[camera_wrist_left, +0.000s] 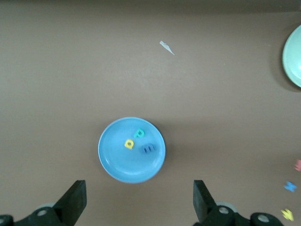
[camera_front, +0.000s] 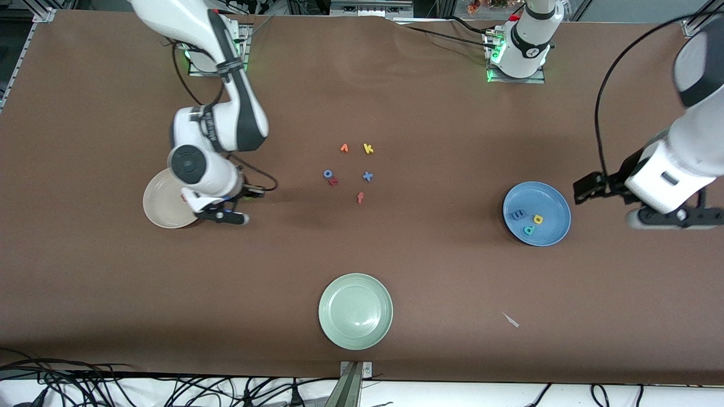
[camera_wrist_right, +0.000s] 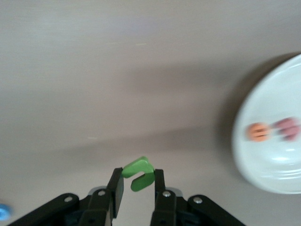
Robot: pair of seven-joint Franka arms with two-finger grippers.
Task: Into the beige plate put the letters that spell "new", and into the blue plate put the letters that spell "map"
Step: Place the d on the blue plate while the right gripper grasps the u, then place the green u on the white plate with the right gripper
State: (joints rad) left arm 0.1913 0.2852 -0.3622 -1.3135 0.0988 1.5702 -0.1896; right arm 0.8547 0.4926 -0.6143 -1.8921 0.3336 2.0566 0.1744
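While the left end effector [camera_wrist_left: 136, 200] waits wide open above the desk [camera_front: 430, 271] beside the blue plate [camera_front: 551, 206], which holds the blue m [camera_front: 517, 215], yellow a [camera_front: 538, 219] and teal p [camera_front: 529, 229], the right end effector [camera_wrist_right: 136, 186] pinches the green n [camera_wrist_right: 139, 173] between its fingers. It hangs over the desk at the beige plate [camera_front: 158, 206]'s three o'clock edge. The orange e [camera_wrist_right: 257, 132] and pinkish-red w [camera_wrist_right: 287, 127] lie in that plate.
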